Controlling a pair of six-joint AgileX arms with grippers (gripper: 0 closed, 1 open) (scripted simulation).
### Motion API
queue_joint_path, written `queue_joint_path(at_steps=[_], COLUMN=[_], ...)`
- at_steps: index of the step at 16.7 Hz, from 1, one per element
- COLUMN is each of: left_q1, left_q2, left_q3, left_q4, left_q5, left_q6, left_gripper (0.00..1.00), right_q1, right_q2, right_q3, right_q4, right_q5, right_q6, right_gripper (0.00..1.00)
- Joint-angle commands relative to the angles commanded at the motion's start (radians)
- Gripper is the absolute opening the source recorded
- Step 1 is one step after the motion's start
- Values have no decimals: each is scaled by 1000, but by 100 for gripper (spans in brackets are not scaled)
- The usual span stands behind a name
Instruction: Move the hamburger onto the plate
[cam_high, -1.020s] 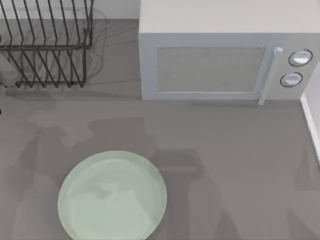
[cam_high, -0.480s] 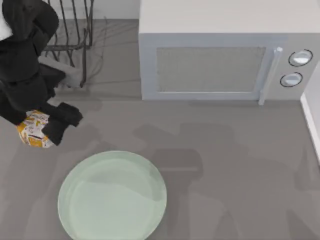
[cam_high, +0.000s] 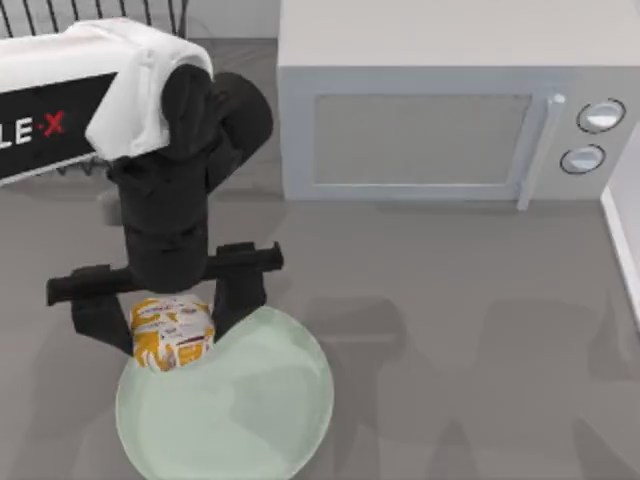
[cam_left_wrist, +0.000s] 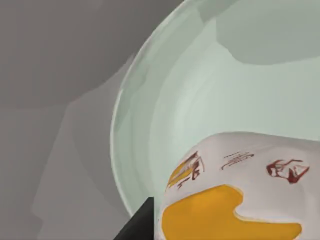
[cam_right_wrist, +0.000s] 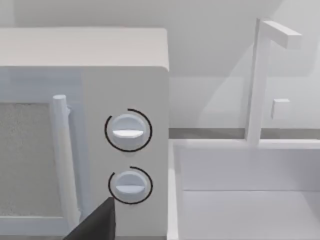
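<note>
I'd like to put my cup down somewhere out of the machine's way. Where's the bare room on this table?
The grey stretch in front of the microwave, right of the plate, is bare. The left side is crowded: the left gripper holds the hamburger over the plate's far-left rim, with the dish rack behind.

White left arm (cam_high: 70, 95) with red lettering, black end effector (cam_high: 165, 310)
</note>
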Motion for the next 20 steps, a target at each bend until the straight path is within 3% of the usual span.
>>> queue_joint_path(at_steps=[6, 11, 15, 20], left_q1=[-117, -139, -134, -130], left_q2=[-10, -34, -52, -56], left_q3=[-49, -69, -71, -70], left_q4=[22, 76, 114, 124], left_q5=[10, 8, 1, -2], left_q6=[-687, -1109, -1314, -1359], left_gripper=[0, 0, 0, 0], right_q1=[0, 0, 0, 0], right_q2=[0, 0, 0, 0], right_q3=[0, 0, 0, 0], right_q4=[0, 0, 0, 0], right_q5=[0, 0, 0, 0], right_q6=[0, 0, 0, 0], right_gripper=[100, 100, 100, 100])
